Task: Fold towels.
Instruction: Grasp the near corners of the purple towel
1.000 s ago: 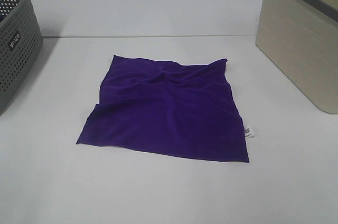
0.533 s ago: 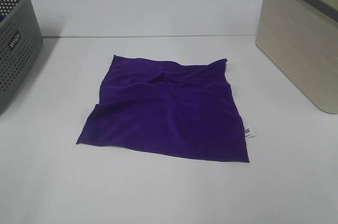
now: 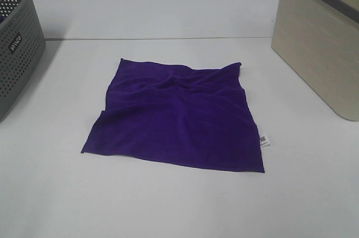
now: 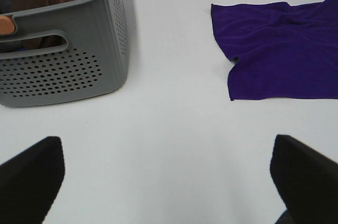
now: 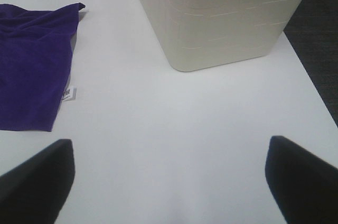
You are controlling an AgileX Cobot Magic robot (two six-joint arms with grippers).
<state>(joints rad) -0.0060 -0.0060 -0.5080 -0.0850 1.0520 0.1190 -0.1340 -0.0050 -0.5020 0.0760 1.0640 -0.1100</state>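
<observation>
Purple towel (image 3: 179,117) lies spread at the centre of the exterior high view, rumpled near its upper edge. It looks light and limp; pinch its lower corners. Left gripper (image 4: 169,182) and right gripper (image 5: 169,182) are both spread wide and empty.
</observation>
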